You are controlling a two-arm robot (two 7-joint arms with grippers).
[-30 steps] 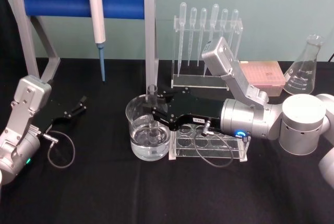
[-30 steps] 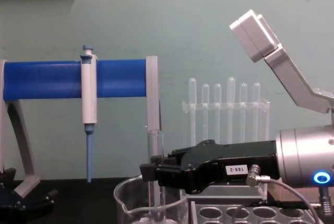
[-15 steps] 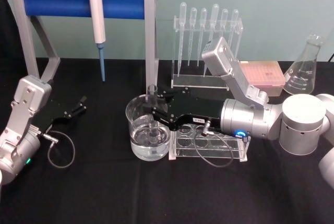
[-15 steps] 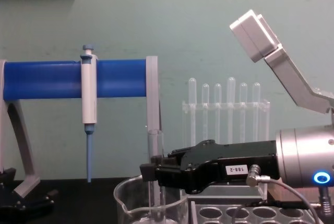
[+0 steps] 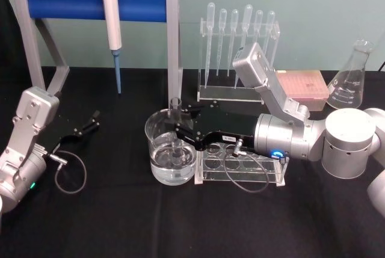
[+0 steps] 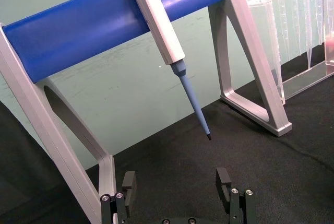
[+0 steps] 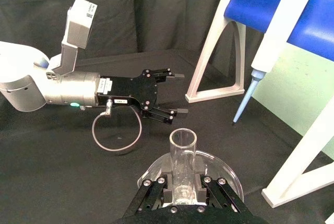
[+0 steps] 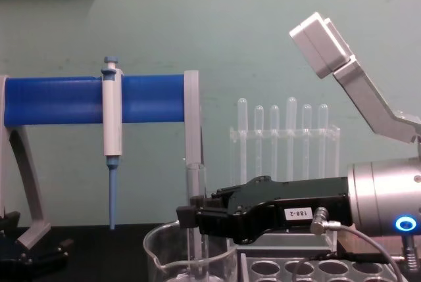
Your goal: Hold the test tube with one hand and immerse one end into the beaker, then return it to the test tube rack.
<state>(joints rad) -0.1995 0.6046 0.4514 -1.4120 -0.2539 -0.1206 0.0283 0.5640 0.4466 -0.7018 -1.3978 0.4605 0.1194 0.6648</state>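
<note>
Dipping step in hand. Clamped tight on the test tube with the right pincer, held upright, lower end seemingly sunk in the water of the beaker near the middle of the worktop. Left pincer parked at nine o'clock, fingers apart. Next, likely: lift straight up clear of the rim, shift toward three o'clock, lower into a hole of the rack just beside the beaker.
</note>
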